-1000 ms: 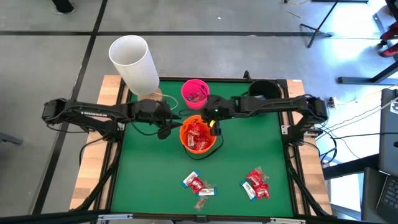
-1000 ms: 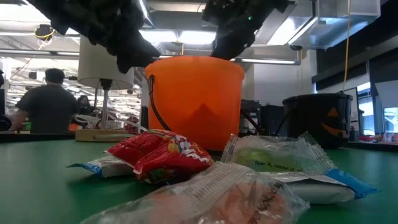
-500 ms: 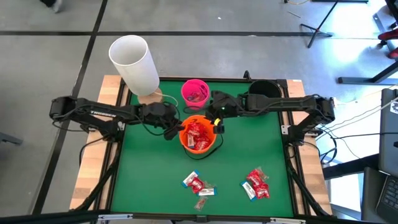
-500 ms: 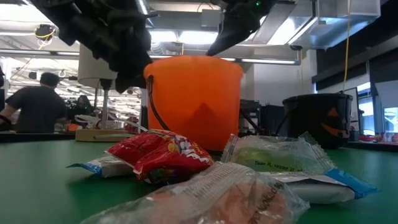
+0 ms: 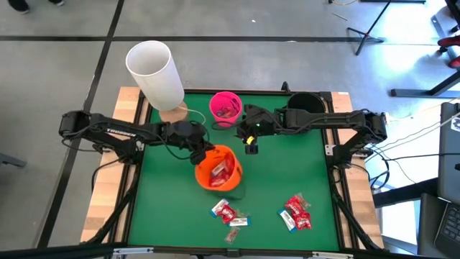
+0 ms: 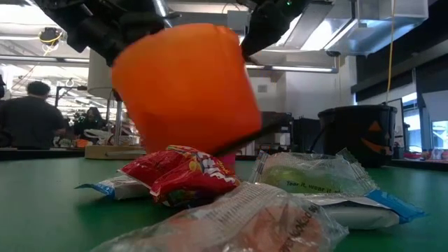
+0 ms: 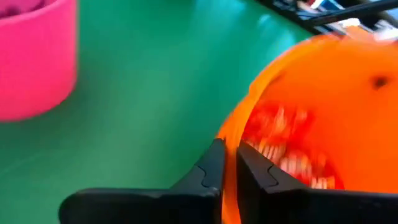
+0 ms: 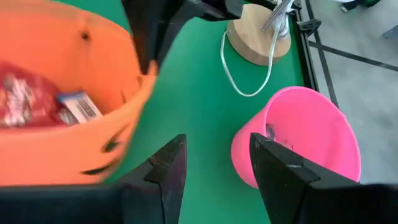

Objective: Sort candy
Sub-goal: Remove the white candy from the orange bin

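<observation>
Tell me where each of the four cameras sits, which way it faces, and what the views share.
High: overhead, angled down; both arms, left gripper shut on orange bucket rim.
Low: table height, level across; candy close, tilted bucket behind, arms above.
Left wrist: past its own fingers pinching the bucket rim; pink bucket beyond.
Right wrist: past right gripper, open; bucket and pink bucket ahead.
Shared: orange bucket in all four.
</observation>
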Motion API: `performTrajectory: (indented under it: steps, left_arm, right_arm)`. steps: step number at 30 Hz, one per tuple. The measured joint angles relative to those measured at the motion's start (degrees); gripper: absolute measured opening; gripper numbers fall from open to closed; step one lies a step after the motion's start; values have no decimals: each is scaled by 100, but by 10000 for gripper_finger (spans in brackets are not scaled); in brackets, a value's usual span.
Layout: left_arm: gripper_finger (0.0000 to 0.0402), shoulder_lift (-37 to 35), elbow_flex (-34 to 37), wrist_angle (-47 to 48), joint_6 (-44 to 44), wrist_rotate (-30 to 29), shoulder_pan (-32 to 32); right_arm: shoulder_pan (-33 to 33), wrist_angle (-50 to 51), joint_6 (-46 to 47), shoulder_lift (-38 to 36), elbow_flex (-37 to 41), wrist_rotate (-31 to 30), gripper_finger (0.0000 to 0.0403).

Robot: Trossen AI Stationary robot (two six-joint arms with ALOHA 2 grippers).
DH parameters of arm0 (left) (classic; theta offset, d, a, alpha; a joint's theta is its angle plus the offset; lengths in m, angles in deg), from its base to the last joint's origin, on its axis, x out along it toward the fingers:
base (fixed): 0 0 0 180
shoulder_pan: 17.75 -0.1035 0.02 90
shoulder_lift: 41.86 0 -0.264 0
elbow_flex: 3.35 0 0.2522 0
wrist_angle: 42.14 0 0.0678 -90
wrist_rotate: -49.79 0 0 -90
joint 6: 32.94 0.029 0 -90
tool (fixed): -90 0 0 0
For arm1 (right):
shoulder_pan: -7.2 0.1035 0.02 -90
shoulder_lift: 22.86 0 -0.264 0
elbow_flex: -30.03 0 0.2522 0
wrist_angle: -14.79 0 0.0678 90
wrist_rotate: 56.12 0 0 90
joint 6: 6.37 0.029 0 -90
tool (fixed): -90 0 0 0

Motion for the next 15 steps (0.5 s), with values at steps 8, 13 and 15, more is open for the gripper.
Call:
performTrajectory:
  steps: [8,13,15]
  left_arm:
    - [1,-4,0,-462,403,-621,364]
    - [1,-4,0,-492,590,-1243,628]
    - [0,-4,0,-498,697,-1651,744]
  right_arm:
    - [0,-127,15,0,0,-1,172]
    - [2,-158,18,0,0,-228,172]
    - [0,-161,17,0,0,-369,172]
